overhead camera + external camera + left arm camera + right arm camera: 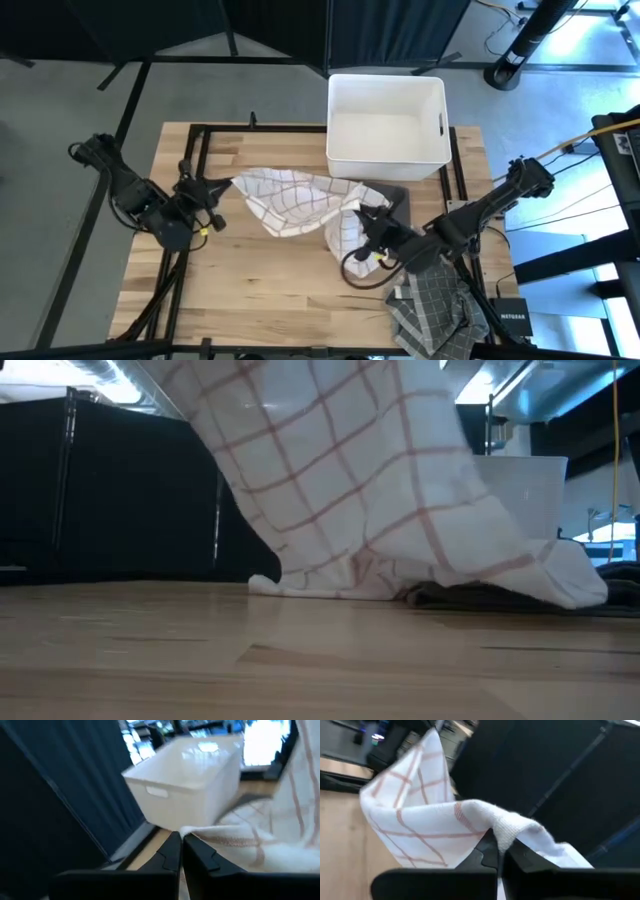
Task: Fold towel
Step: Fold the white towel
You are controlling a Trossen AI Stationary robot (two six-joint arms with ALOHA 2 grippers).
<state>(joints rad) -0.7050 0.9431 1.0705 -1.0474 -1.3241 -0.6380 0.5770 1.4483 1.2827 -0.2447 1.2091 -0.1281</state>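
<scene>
A white towel (300,203) with thin red checks is held up between my two grippers above the middle of the wooden table (260,290). Its lower folds (350,578) rest on the table, partly on a dark grey cloth (470,596). My left gripper (228,186) is shut on the towel's left end. My right gripper (362,218) is shut on its right end. My left gripper pinches a corner of the towel (191,833) between its two fingers, coming nearly level from the table's left side. The cloth runs off from the corner toward the right and sags. My right gripper pinches a hemmed edge of the towel (508,833) between its two fingers, nearly level from the table's right side. The edge is bunched and folds over the fingertips; the rest hangs away below.
A white plastic bin (386,122) stands at the table's far edge, right of centre. A heap of grey checked cloths (432,312) lies at the near right corner. A black frame (195,150) runs along the table's left and far sides. Bare wood shows in front.
</scene>
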